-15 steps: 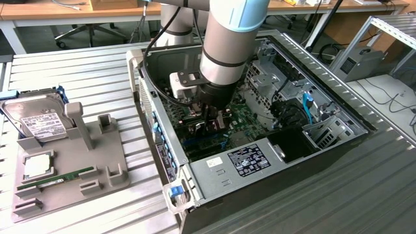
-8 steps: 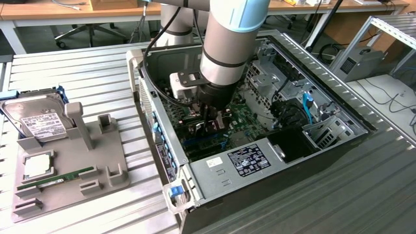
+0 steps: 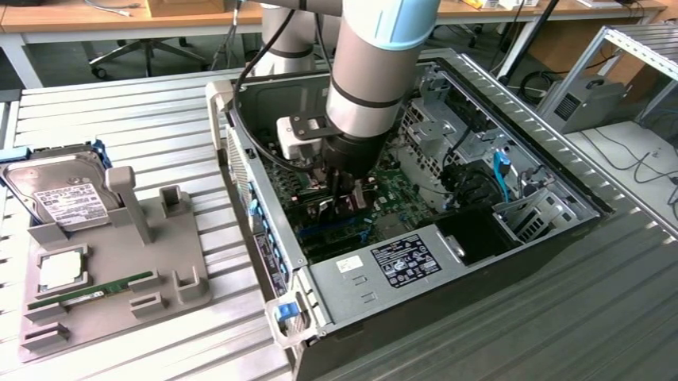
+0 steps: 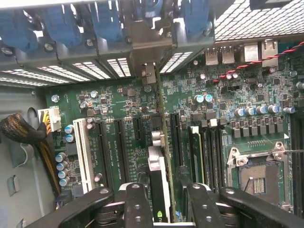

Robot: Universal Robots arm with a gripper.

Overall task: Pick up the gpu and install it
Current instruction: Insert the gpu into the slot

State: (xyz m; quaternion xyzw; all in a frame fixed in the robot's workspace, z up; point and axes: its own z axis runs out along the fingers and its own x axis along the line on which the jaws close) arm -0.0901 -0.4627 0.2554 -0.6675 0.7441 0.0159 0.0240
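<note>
Seating gpu (image 4: 160, 190) edge-on in motherboard (image 4: 118, 114) slot, fingers (image 4: 135, 204) parted beside it, grip unclear; calls for firm, straight downward press

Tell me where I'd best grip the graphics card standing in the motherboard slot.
Take the graphics card by its upper long edge, from straight above, one finger on each flat face. It stands on edge, and the motherboard has slots close on both sides.

Hard drive (image 3: 66, 194) and RAM stick (image 3: 90, 292) on gray holder (image 3: 159, 262)
</note>
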